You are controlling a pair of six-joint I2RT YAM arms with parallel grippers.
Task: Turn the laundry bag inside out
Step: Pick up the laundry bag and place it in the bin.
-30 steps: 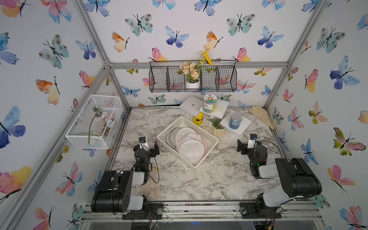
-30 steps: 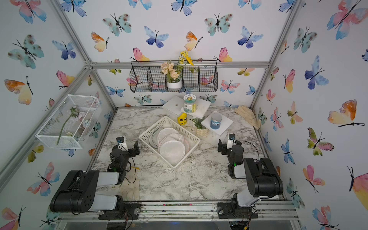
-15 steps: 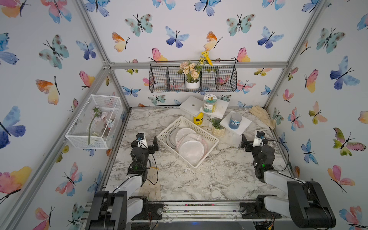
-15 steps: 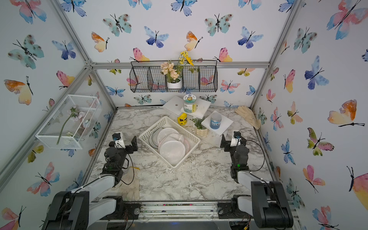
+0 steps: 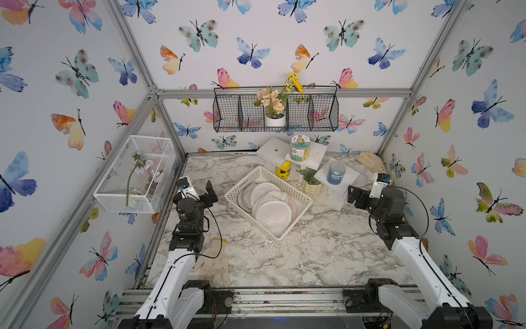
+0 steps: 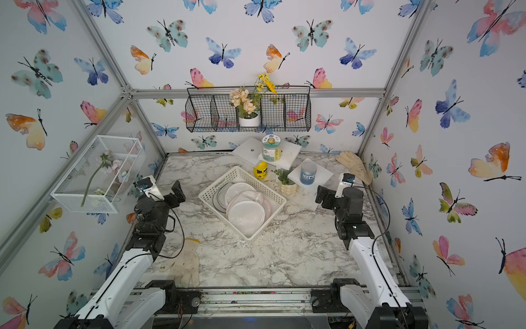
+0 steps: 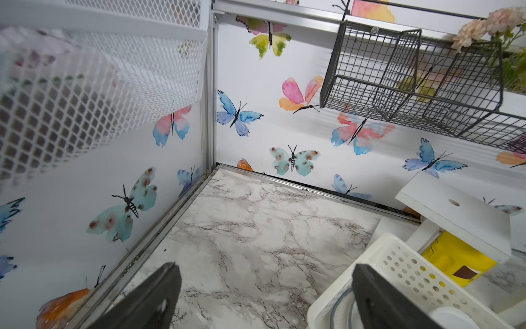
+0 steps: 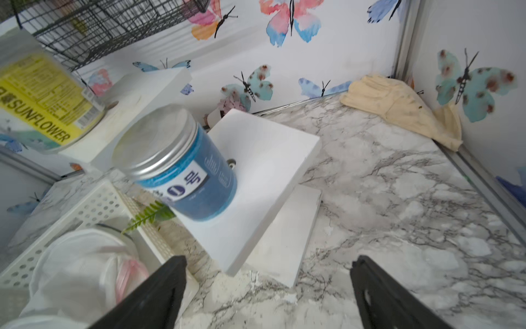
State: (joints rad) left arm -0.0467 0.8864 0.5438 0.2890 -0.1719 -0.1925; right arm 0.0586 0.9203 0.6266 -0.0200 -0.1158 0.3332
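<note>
Both arms have reached forward beside the basket (image 5: 286, 184), left gripper (image 7: 264, 267) and right gripper (image 8: 267, 259) wide and empty; a deep pinch could lift several stacked laundry bags (image 5: 273, 215).

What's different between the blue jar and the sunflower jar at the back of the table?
Lid: the blue jar has a plain silver one, the sunflower jar a printed one. Body: the blue jar is blue with a small white label; the sunflower jar wears a yellow and teal wrap. Place: the blue jar stands nearer the front, the sunflower jar farther back. Both stand upright on white platforms.
</note>
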